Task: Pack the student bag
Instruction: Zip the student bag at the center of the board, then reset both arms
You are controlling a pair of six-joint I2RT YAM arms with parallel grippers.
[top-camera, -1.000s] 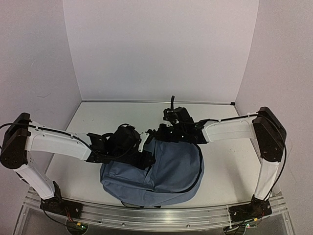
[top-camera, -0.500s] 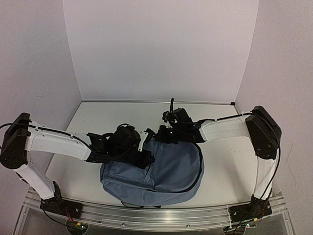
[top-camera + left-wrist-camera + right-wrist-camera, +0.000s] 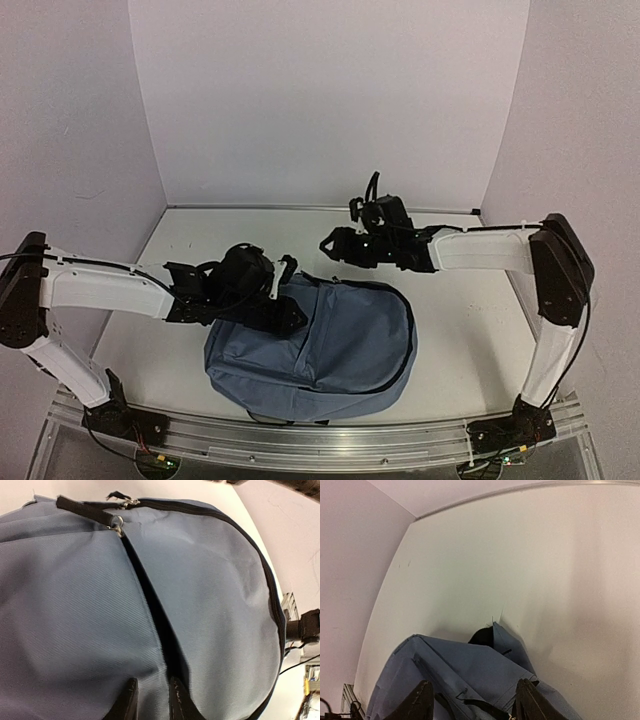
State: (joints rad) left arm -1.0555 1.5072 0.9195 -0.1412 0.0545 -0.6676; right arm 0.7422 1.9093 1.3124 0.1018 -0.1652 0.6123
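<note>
The student bag (image 3: 340, 350), dusty blue, lies flat on the white table (image 3: 470, 330) in the top view. My left gripper (image 3: 288, 308) sits low over the bag's upper left part. In the left wrist view its fingertips (image 3: 131, 696) stand a little apart over the blue fabric (image 3: 210, 595), beside a dark zip line, gripping nothing. A metal zip pull (image 3: 117, 524) lies further up. My right gripper (image 3: 330, 243) hangs above the table just behind the bag. Its jaws (image 3: 475, 702) are wide open and empty, with the bag's top edge (image 3: 470, 665) and black loop (image 3: 482, 636) below.
White walls close the table in at the left, back and right. An aluminium rail (image 3: 320, 440) with both arm bases runs along the near edge. Bare table (image 3: 530, 570) stretches behind the bag.
Both grippers have let go and opened. The right gripper has risen and pulled back off the bag's top, which has dropped flat. The left gripper has shifted slightly left.
</note>
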